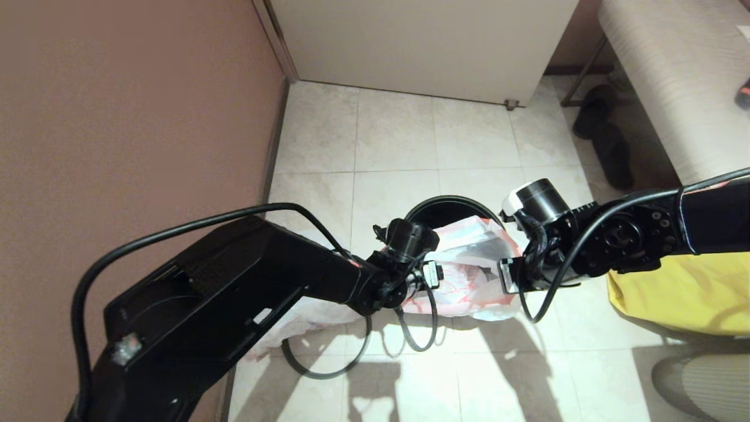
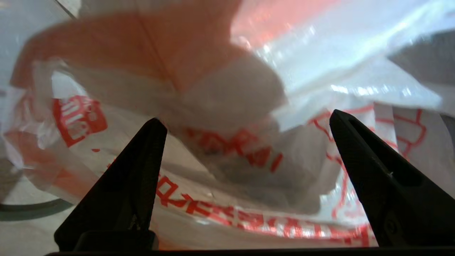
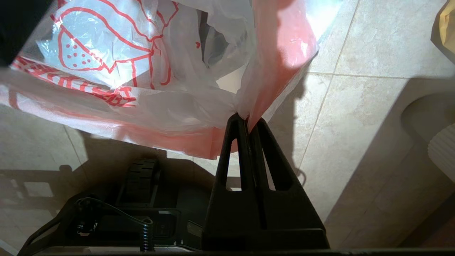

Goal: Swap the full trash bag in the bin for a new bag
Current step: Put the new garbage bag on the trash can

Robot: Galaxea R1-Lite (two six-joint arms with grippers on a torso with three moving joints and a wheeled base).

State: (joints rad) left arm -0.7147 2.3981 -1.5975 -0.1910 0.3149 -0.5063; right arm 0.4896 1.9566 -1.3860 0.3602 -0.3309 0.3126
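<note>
The new bag (image 1: pixel 469 275), translucent white with red-orange drawing and lettering, hangs spread between my two grippers just in front of the black bin (image 1: pixel 448 208). My right gripper (image 3: pixel 249 119) is shut on the bag's red-orange hem, at the bag's right edge (image 1: pixel 508 275). My left gripper (image 2: pixel 245 117) is open at the bag's left side (image 1: pixel 436 275), its fingers wide apart with the printed film (image 2: pixel 227 149) just ahead of them. A white bulgy bag (image 1: pixel 287 328), likely the full trash bag, lies on the floor mostly hidden under my left arm.
A dark hoop ring (image 1: pixel 322 366) lies on the tiles near my base. A yellow fabric bag (image 1: pixel 674 287) stands at the right, with dark slippers (image 1: pixel 603 135) and a bench (image 1: pixel 674 76) behind. A brown wall (image 1: pixel 129 117) runs along the left.
</note>
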